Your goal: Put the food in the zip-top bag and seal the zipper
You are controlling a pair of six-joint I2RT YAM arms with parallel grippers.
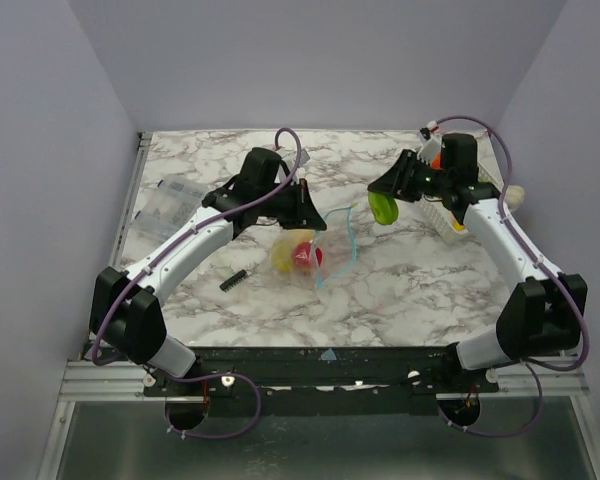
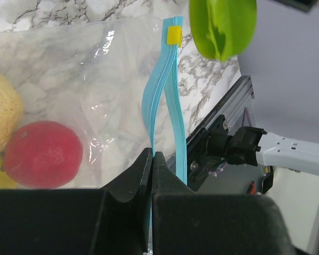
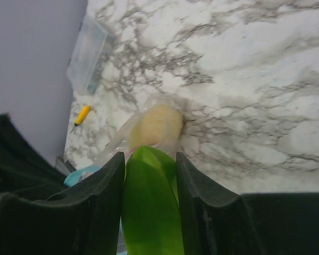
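The zip-top bag (image 1: 315, 258) lies at mid-table with a red fruit (image 2: 42, 154) and a yellow fruit (image 2: 2, 117) inside. Its teal zipper (image 2: 158, 95) stands parted into two strips, with a yellow slider (image 2: 174, 35) at the far end. My left gripper (image 2: 151, 155) is shut on the left strip and holds the bag's mouth edge up. My right gripper (image 3: 149, 164) is shut on a green food piece (image 3: 149, 207). It hangs above the table just right of the bag's mouth (image 1: 384, 207). The yellow fruit shows through the bag below it (image 3: 157, 127).
A clear packet with a white label (image 1: 170, 205) lies at the left edge. A small black bar (image 1: 233, 280) sits near the front left. A white basket (image 1: 450, 218) with an orange item (image 1: 436, 160) stands at the right. A small yellow stick (image 3: 82, 114) lies near the packet.
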